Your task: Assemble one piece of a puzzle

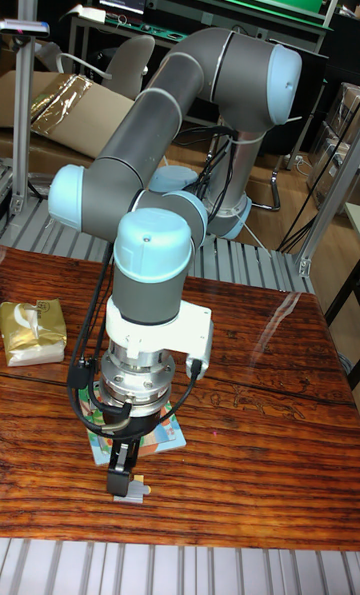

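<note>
The puzzle (pixel 165 442) is a colourful flat board on the wooden table, mostly hidden under my wrist; only its right and left edges show. My gripper (pixel 122 483) points straight down at the table just in front of the board's near edge. A small grey piece (pixel 133 493) with a yellow spot lies at the fingertips, touching or nearly touching the table. The black fingers (pixel 120 470) stand close together around it, but the grasp itself is hard to make out.
A gold-and-white packet (pixel 32 332) lies on the table (pixel 260 405) at the left edge. A black cable loops around my wrist. Behind the table are a metal grating, cardboard boxes, a chair and a workbench.
</note>
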Action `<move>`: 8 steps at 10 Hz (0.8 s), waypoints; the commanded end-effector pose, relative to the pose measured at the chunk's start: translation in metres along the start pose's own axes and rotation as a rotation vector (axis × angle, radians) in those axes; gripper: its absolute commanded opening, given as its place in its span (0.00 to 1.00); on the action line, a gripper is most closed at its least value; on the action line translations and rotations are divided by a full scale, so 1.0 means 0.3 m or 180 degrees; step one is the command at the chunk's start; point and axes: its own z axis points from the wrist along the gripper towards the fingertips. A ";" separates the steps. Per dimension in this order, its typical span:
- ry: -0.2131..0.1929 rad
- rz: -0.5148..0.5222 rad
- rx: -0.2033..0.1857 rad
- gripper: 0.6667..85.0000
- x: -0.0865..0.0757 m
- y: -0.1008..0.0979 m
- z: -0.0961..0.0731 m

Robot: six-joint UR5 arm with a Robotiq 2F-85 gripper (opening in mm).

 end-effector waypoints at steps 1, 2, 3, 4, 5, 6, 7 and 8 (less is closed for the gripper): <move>0.0009 -0.0109 -0.0030 0.69 -0.006 -0.011 -0.011; 0.0001 -0.0108 -0.0050 0.69 -0.010 -0.022 -0.016; 0.0001 -0.0108 -0.0050 0.69 -0.014 -0.032 -0.014; -0.0004 -0.0108 -0.0050 0.69 -0.018 -0.037 -0.009; -0.0004 -0.0118 -0.0050 0.69 -0.023 -0.042 -0.008; -0.0023 -0.0165 -0.0057 0.69 -0.030 -0.042 -0.005; -0.0047 -0.0193 -0.0058 0.69 -0.036 -0.043 -0.001; -0.0052 -0.0217 -0.0063 0.69 -0.038 -0.042 0.002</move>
